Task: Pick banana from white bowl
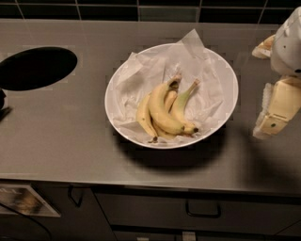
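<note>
The white bowl (221, 70), lined with crumpled white paper, stands in the middle of the steel counter. Several bananas lie in it. The banana (181, 109) with the long thin green-tinged stem and black tip is the rightmost one. The thickest banana (161, 109) lies against its left side, and a smaller pale banana (143, 117) lies further left. My gripper (269, 80) is at the right edge of the view, to the right of the bowl and above the counter. Its cream fingers (275, 110) stand apart and hold nothing.
A round dark hole (36, 67) is cut into the counter at the left. A dark tiled wall (141, 9) runs along the back. Cabinet drawers with handles (203, 212) sit below the counter's front edge. A small dark object (3, 106) shows at the left edge.
</note>
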Motion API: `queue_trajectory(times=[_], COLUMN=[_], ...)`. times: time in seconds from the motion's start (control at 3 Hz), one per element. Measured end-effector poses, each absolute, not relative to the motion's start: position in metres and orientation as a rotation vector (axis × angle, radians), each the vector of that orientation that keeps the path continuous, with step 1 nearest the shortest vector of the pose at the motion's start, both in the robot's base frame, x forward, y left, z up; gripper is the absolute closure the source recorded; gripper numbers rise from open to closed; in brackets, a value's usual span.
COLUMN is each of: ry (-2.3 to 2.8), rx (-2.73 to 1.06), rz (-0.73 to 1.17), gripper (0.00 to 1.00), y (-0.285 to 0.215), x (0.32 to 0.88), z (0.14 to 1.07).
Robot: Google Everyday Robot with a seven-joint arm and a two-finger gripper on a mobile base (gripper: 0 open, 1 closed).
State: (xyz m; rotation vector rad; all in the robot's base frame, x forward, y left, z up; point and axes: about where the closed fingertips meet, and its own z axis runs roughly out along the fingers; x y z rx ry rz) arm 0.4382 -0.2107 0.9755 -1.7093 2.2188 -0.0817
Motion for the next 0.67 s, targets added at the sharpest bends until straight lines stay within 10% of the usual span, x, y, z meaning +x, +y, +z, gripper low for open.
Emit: queue_trajectory(times=[0.67], ry=[2.164], rx=[-1.682], rz=[0.026], gripper=[0.0], y=[-0.1792], x=[0.4367], z=[0.9661])
